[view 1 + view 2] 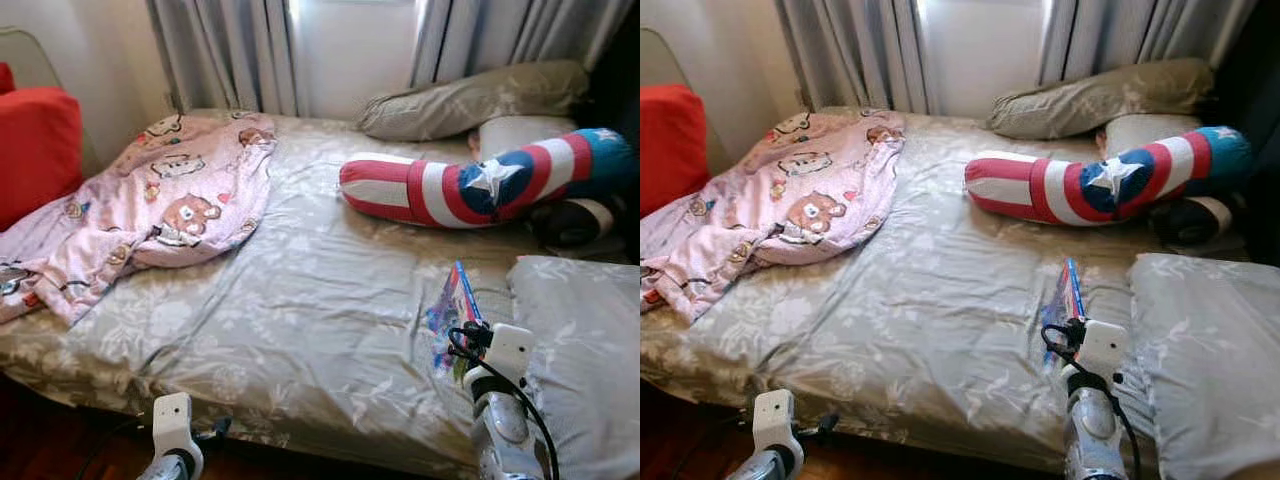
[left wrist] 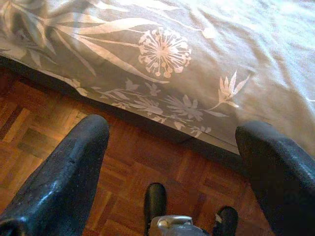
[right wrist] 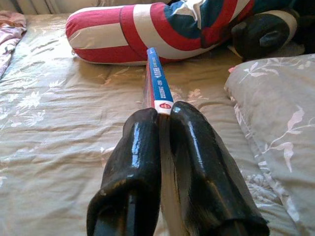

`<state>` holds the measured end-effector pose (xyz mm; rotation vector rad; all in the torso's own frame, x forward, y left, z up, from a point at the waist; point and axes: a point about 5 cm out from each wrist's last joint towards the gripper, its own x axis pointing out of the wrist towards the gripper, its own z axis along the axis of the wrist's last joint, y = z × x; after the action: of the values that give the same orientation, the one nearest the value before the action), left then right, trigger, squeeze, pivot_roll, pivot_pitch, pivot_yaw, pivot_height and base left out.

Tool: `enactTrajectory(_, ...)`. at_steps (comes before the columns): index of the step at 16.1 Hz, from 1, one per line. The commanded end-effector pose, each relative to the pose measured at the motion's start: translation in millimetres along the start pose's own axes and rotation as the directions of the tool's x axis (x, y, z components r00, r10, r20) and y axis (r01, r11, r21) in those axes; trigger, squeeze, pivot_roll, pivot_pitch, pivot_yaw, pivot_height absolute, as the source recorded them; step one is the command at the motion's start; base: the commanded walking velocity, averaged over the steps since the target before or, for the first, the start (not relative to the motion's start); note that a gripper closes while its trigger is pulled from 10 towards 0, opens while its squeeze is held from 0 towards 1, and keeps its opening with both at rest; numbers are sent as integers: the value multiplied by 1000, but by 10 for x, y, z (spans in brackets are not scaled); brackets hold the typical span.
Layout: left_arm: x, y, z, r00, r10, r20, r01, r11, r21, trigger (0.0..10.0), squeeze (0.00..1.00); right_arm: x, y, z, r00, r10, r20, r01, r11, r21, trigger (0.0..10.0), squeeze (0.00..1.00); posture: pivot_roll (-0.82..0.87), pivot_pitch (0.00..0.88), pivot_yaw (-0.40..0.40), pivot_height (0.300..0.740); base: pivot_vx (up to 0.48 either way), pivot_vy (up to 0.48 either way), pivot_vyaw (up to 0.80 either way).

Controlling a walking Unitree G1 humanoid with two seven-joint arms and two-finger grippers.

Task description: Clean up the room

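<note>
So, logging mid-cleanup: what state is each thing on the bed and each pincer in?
Book: held on edge, clamped in the right pincer.
Left pincer: open, empty, by the bed's edge.
Pink blanket: crumpled.
Striped cushion: lying across the bed.
Curtains: parted.

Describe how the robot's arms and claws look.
Both arms are silver with white wrist blocks. A black cable loops beside the right arm. Each claw, left claw and right claw, has two long, glossy black fingers with rounded tips.
</note>
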<state>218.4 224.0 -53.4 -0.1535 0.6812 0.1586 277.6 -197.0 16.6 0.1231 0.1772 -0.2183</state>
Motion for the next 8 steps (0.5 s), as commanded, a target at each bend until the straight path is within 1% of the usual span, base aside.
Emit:
enactTrajectory(1, -6, 24, 0, 1000, 6, 2, -7, 1000, 13, 10000, 0, 46, 32, 79, 1000, 10, 26, -11, 1000, 2, 10000, 0, 1, 0, -28, 740, 277, 0, -669)
enactTrajectory(2, -6, 27, 3, 1000, 7, 3, -7, 1000, 12, 10000, 0, 47, 32, 84, 1000, 10, 30, -10, 1000, -2, 10000, 0, 1, 0, -29, 740, 304, 0, -675)
enactTrajectory(4, -7, 30, 3, 1000, 7, 5, -7, 1000, 11, 10000, 0, 40, 26, 101, 999, 7, 52, -8, 1000, 5, 10000, 0, 2, 0, -29, 740, 317, 0, 0)
enactTrajectory(7, -6, 36, 11, 1000, 7, 7, -7, 1000, 13, 10000, 0, 42, 28, 100, 999, 6, 47, -6, 1000, 1, 10000, 0, 4, 4, -30, 740, 321, 0, 0)
enactTrajectory(8, -5, 38, 15, 1000, 7, 9, -8, 1000, 13, 10000, 0, 48, 30, 81, 1000, 4, 26, -4, 1000, 3, 10000, 0, 4, 4, -30, 740, 322, 0, 0)
